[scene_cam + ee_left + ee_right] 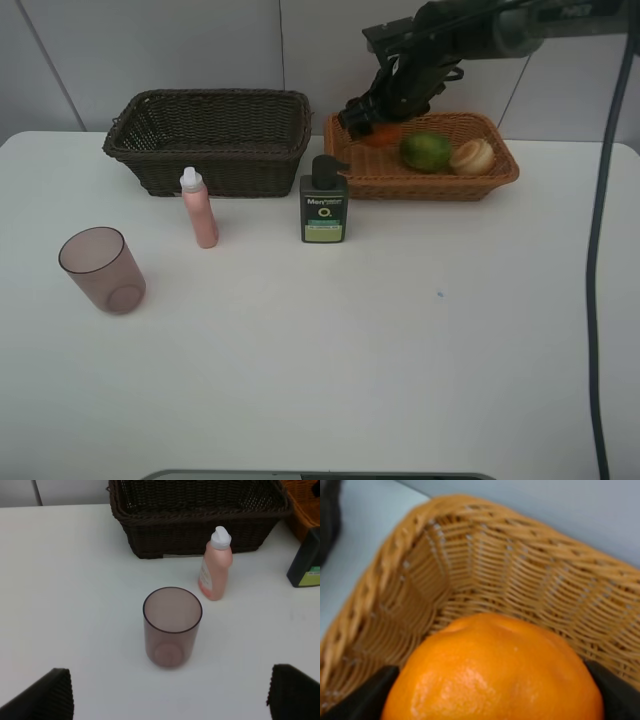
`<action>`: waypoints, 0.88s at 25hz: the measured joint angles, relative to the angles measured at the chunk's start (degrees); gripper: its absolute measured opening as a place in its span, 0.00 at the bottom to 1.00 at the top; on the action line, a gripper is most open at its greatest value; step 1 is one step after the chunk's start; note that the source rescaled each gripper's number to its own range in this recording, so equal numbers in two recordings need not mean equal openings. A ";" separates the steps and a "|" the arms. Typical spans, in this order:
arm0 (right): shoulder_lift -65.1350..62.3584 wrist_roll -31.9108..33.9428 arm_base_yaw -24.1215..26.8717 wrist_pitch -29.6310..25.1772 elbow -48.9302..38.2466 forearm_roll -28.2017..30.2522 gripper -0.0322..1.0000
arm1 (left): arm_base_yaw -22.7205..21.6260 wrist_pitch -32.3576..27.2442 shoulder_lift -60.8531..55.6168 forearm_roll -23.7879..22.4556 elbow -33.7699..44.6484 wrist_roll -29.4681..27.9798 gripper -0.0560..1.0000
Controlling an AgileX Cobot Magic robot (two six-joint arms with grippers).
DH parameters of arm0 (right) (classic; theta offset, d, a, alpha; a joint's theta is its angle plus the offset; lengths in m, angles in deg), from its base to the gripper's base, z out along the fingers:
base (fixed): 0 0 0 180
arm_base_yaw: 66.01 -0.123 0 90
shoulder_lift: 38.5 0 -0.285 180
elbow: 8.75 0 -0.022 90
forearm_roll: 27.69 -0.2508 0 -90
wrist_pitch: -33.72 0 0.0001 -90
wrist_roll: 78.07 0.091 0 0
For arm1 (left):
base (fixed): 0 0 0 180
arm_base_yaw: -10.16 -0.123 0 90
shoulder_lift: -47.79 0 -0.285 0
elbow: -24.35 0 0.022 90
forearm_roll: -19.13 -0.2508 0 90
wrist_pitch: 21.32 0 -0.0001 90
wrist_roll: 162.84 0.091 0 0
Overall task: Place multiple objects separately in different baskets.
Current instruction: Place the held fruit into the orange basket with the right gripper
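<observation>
round glossy orange [495,680], bright skin, pale highlights

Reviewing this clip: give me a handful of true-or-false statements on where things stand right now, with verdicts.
1. The translucent pink cup lies on its side. False: it stands upright on the table.
2. The right gripper grips the orange at the orange-tan basket. True.
3. The green fruit sits in the dark brown basket. False: it lies in the orange-tan basket, beside the pale tan, bun-like thing.
4. The left gripper is open and holds nothing. True.
5. The dark green pump bottle stands on the table, outside both baskets. True.
</observation>
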 joint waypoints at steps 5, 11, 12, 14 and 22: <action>1.65 0.00 -0.01 0.12 0.00 0.00 0.56 | 0.00 0.00 0.00 0.00 0.00 0.00 1.00; 2.19 0.00 -0.01 0.67 0.00 0.00 0.56 | 0.00 0.00 0.00 0.00 0.00 0.00 1.00; 2.19 0.00 -0.01 0.82 0.00 0.00 0.56 | 0.00 0.00 0.00 0.00 0.00 0.00 1.00; 2.19 0.00 -0.01 0.92 0.00 0.00 0.59 | 0.00 0.00 0.00 0.00 0.00 0.00 1.00; 0.31 0.00 -0.01 1.28 0.00 0.00 0.99 | 0.00 0.00 0.00 0.00 0.00 0.00 1.00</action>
